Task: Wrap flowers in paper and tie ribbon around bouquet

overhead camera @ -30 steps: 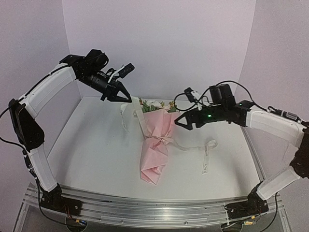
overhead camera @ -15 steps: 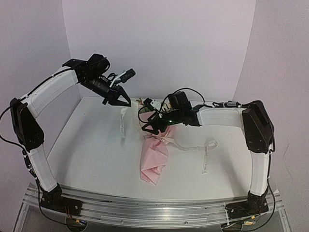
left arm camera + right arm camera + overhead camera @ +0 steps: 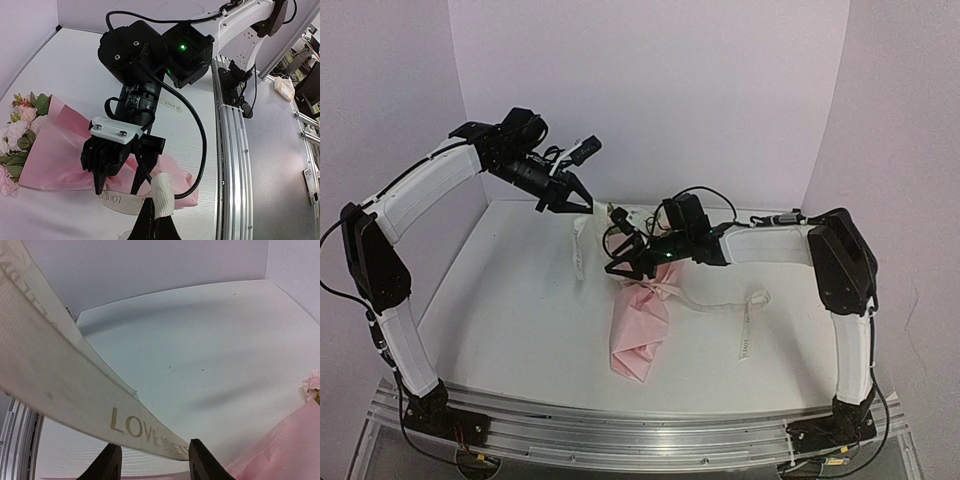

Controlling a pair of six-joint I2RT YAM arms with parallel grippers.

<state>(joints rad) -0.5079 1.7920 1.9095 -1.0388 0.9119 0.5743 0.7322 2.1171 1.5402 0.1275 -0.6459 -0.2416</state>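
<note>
**Right pincer reaches the ribbon above the bouquet**

Swung in from the right side of the table [image 3: 500, 320] over the last second, the right pincer [image 3: 620, 262] now hangs over the upper part of the bouquet [image 3: 638, 335]. Its jaws have narrowed from wide to roughly half open. They have hold of nothing. The ribbon [image 3: 60, 385] stretches across the gap at its fingertips, and I cannot tell whether it touches them.

The only container here is the cone of light pink paper [image 3: 55, 155], lying on its side under that pincer. Inside it are the flowers [image 3: 17, 127], small pale pink and white blooms with green leaves. They poke out of the wide mouth on the far side of the pincer. The narrow, crumpled tail of the cone points back towards the arm bases.

The ribbon is a cream strip with faint lettering, and the word LOVE reads clearly close to the right pincer's tips. It is cinched round the waist of the cone just below that pincer. One loose end trails along the table beneath the right forearm. The other end rises up and away to the left pincer [image 3: 575, 200], which is clamped tight on it, up behind and to the left of the right pincer.
</note>
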